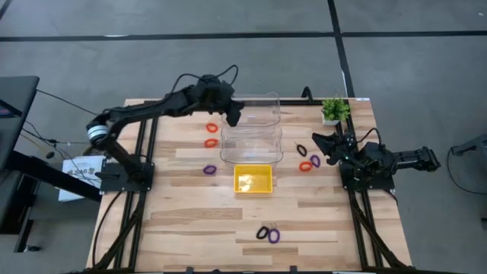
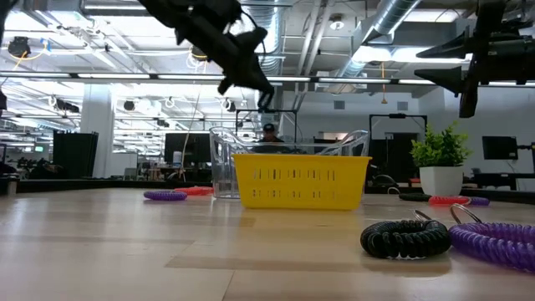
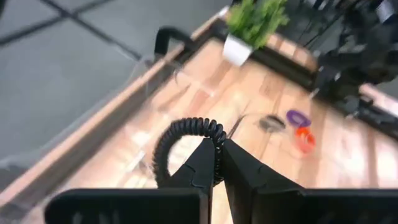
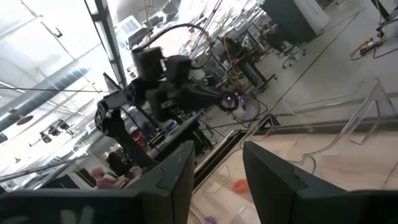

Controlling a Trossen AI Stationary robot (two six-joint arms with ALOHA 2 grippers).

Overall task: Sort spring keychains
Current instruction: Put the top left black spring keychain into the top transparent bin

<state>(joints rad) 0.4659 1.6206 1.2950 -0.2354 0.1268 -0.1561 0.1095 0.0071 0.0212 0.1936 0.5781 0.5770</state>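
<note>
My left gripper [image 1: 232,116] hangs over the far clear bin [image 1: 259,105], shut on a black spring keychain [image 3: 177,134]. More keychains lie flat on the table. Two orange ones [image 1: 211,128] [image 1: 211,142] and a purple one [image 1: 209,170] are left of the bins. A black [image 1: 301,150], an orange [image 1: 305,166] and a purple one [image 1: 315,160] are to their right. Another black [image 1: 262,232] and purple one [image 1: 274,236] lie near the front edge. My right gripper [image 1: 318,143] waits open at the right, holding nothing. My left gripper pinches one stretch of the black keychain's coil [image 3: 216,132] between its two fingertips [image 3: 202,155]. The fingers slant downward toward the table's right. The ring stands out past the fingertips, lifted clear above the clear bin.
A second clear bin [image 1: 251,143] stands just nearer than the first, and a yellow tray [image 1: 253,180] nearer still. A small potted plant [image 1: 333,110] sits at the far right corner. Open wood lies between the tray and the front edge.
</note>
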